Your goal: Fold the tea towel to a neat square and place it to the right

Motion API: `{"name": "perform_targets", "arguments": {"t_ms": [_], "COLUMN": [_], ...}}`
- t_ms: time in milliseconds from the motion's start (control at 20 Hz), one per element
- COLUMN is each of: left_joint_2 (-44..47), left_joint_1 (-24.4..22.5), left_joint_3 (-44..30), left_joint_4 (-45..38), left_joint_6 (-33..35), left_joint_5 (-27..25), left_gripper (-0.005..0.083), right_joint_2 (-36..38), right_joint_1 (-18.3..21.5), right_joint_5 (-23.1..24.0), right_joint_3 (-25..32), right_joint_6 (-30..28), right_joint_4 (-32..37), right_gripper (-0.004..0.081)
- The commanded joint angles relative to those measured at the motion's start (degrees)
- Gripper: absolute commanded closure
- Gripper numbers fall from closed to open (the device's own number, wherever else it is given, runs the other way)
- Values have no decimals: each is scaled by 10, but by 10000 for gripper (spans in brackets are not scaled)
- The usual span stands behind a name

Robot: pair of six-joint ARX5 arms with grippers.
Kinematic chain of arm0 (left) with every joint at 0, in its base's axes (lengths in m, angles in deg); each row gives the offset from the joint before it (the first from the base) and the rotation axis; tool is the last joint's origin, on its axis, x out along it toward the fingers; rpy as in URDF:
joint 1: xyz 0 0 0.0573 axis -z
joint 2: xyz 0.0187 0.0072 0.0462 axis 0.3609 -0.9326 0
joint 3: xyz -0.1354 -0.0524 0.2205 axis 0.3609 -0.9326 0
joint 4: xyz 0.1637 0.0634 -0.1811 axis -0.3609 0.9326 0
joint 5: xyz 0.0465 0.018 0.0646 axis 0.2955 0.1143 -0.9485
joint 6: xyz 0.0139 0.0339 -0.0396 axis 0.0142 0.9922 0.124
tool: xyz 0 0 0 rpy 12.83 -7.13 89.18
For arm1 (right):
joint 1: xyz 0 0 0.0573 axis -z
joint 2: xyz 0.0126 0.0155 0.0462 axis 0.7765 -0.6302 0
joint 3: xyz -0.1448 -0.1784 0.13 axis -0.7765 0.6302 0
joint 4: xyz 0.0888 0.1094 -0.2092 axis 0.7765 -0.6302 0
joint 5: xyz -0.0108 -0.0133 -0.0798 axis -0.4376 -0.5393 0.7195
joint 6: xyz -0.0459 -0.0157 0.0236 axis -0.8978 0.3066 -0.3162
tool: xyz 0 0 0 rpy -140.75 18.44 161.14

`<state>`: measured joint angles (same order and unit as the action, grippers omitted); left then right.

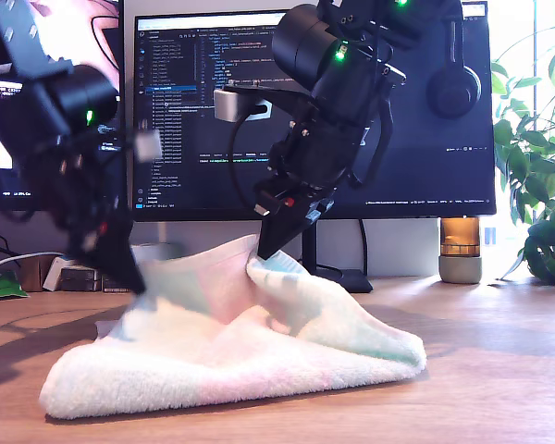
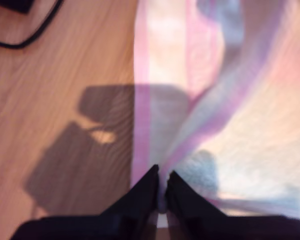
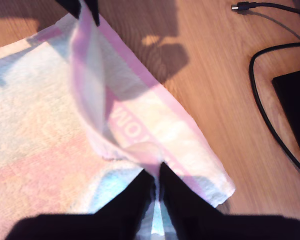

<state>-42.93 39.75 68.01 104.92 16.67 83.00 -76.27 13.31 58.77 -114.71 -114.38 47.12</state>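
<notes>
Both pincers are pinched shut on the far edge of the towel, which lies mid-frame on the worktop in the exterior view. My first pincer grips the pink band; my second pincer grips the same hem. One arm is blurred at the exterior view's left, probably the first. To fold well, carry both corners forward together at equal height, keep the hem taut, and lay it flush on the near edge.

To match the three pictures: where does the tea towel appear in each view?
Exterior view: tea towel heaped on the desk's middle, both rear corners lifted.
First wrist view: fills the side beyond the jaws.
Second wrist view: spreads from the jaws outward.
Shared landmark: the pink edge band.
</notes>
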Motion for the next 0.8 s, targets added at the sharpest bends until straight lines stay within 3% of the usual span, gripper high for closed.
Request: {"name": "perform_targets", "arguments": {"t_ms": [0,300,450,750], "left_joint_2": [3,3,3,3], "left_joint_1": [0,0,0,-7], "left_joint_3": [27,101,125,156], "left_joint_4": [52,222,314,338], "left_joint_6": [-19,-91,-126,-136], "left_joint_5": [19,38,50,44], "left_gripper": [798,797,797,797], "right_joint_2": [-2,-2,-2,-2], "right_joint_1": [-4,-5,-5,-4], "right_joint_5": [-4,-4,-4,-15], "right_joint_3": [0,0,-15,-31], "right_joint_6": [1,1,0,-2], "right_joint_4": [4,2,-32,-40], "right_gripper": [782,782,782,782]}}
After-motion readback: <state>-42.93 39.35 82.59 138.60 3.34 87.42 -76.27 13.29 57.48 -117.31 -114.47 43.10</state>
